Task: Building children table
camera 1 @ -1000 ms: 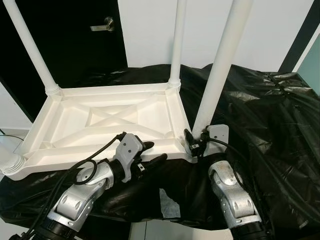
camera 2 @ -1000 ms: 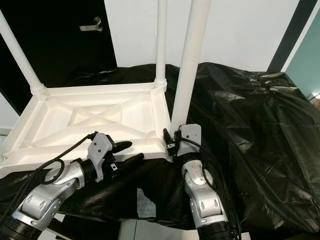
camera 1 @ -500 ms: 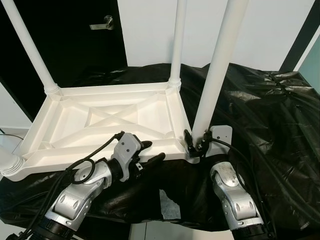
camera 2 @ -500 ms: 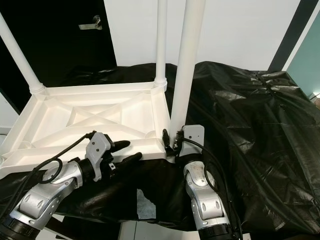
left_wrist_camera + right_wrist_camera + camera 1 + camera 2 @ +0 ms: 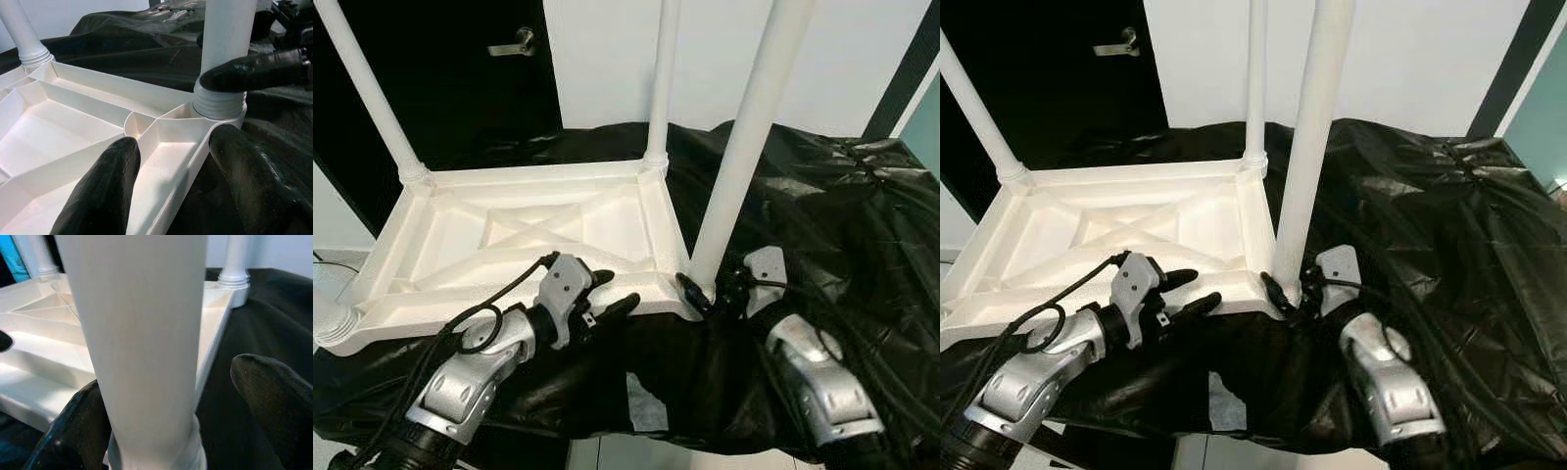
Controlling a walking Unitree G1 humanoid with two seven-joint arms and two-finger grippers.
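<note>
While upturned white plastic children's table top (image 5: 524,235) lies on black-sheeted surface (image 5: 822,225), step looks like seating near-right leg. Right tool (image 5: 713,290) spread around tall white leg (image 5: 744,157) base at 5 o'clock corner, not clenched. Left tool (image 5: 607,294) open, straddling near rim. Leg's long axis vertical, pointing 12 o'clock. Next: probably clench, twist leg home.

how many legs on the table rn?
4: far-left leg, far-right leg, near-right leg between the right end effector fingers, near-left leg cut off at frame edge.
</note>
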